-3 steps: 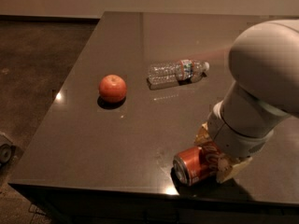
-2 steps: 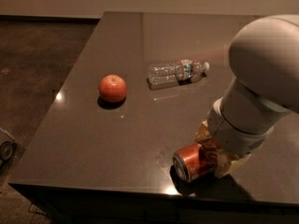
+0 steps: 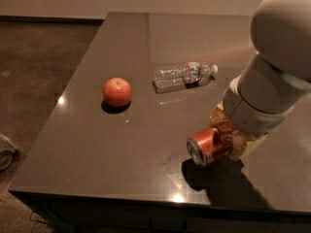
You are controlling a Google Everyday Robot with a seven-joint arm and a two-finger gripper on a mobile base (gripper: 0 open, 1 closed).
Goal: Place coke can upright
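Observation:
The coke can, red with white script and a silver end, is held on its side, its end facing the front left, lifted a little above the dark table near the front edge; its shadow lies below it. My gripper is shut on the can from the right, its yellowish fingers around the can body. The large white arm covers the right side of the view and hides most of the gripper.
A red apple sits at the table's left middle. A clear plastic water bottle lies on its side behind the can. The table's front edge runs just below the can; floor lies to the left.
The can has risen off the table surface and moved slightly up and back with the gripper; the arm has lifted. Apple and bottle have not moved.

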